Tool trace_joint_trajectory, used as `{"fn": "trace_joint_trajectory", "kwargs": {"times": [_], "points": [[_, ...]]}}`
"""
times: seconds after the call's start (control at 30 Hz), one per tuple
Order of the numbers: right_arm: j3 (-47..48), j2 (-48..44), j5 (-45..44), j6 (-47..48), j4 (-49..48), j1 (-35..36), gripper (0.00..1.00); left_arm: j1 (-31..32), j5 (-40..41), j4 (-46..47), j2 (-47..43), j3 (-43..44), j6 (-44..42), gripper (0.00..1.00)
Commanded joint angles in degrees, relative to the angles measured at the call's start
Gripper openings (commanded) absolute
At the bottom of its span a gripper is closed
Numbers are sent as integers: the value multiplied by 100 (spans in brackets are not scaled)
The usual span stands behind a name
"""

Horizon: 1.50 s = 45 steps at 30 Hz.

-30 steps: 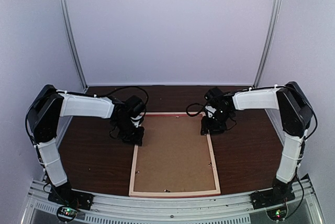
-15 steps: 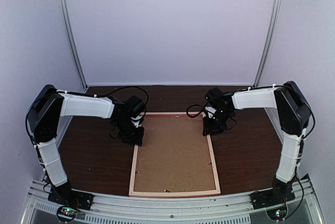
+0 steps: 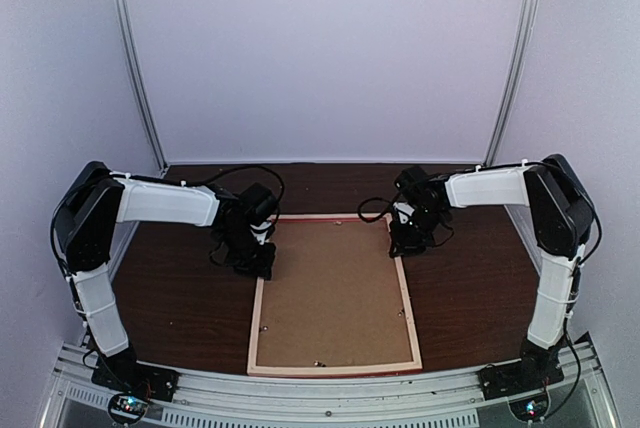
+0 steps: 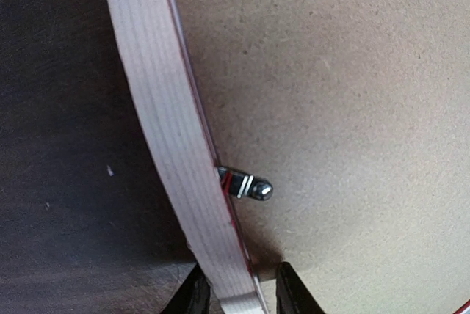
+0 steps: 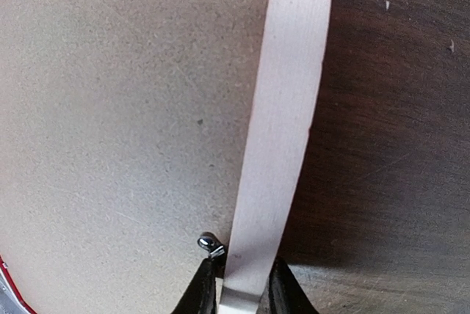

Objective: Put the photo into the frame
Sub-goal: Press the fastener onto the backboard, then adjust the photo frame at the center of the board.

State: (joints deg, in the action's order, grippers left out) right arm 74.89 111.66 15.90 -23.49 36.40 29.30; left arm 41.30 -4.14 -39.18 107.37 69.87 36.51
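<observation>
One frame (image 3: 335,366), pale back up, board (image 3: 335,293) inside. Wrist views alone reveal my left claw (image 4: 235,296) loosely around one rail and right claw (image 5: 241,292) clamping the other.

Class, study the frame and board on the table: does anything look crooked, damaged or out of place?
Nothing stands out. The frame lies flat, back up, the backing board seated squarely inside. The left pincer and right pincer each straddle a side rail.
</observation>
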Motion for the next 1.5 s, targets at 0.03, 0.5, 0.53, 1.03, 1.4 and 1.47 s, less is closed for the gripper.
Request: {"fn": "trace_joint_trajectory", "kwargs": {"times": [0.03, 0.5, 0.53, 1.03, 1.4, 1.47], "points": [[-124, 159, -46, 22, -498, -193, 18, -17, -172, 59, 80, 159, -95, 31], [-412, -145, 630, -133, -866, -411, 45, -17, -162, 59, 74, 155, -75, 32], [-447, -213, 601, -146, -849, -408, 46, -17, -159, 59, 71, 158, -74, 32], [-1837, -1787, 125, -483, -722, -86, 54, -17, -209, 199, -41, 205, 30, 53], [-2523, -2153, -89, -991, -932, 687, 55, -25, 299, -17, -338, 369, -119, 77], [-2573, -2119, -94, -1032, -978, 781, 54, -25, 507, -120, -391, 407, -175, 80]]}}
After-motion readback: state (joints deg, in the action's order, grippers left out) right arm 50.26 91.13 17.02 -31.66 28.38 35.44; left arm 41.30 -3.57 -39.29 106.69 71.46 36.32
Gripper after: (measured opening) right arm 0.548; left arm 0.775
